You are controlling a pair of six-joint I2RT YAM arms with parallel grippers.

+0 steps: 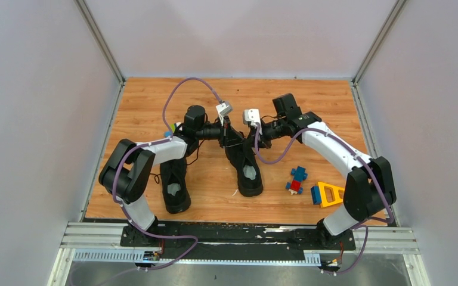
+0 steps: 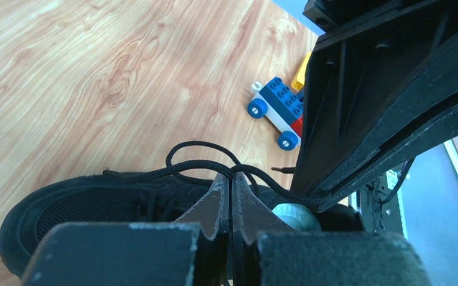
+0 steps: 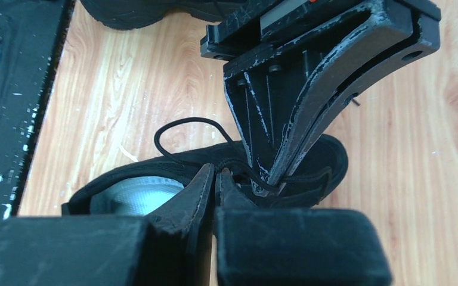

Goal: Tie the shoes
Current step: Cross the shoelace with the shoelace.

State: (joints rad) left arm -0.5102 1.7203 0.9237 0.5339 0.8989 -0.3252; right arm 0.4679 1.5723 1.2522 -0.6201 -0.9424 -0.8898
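Wooden table with left shoe, middle shoe, toy block car and yellow block.

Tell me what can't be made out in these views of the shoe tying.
- Top view: any knot on the middle shoe; the left gripper and right gripper cover its thin laces.
- Top view: front of the left shoe, under the left arm.
- Left wrist view: whether the left gripper pinches the laces; its shut fingers hide the contact.
- Right wrist view: most of the shoe's lacing, behind the left gripper.
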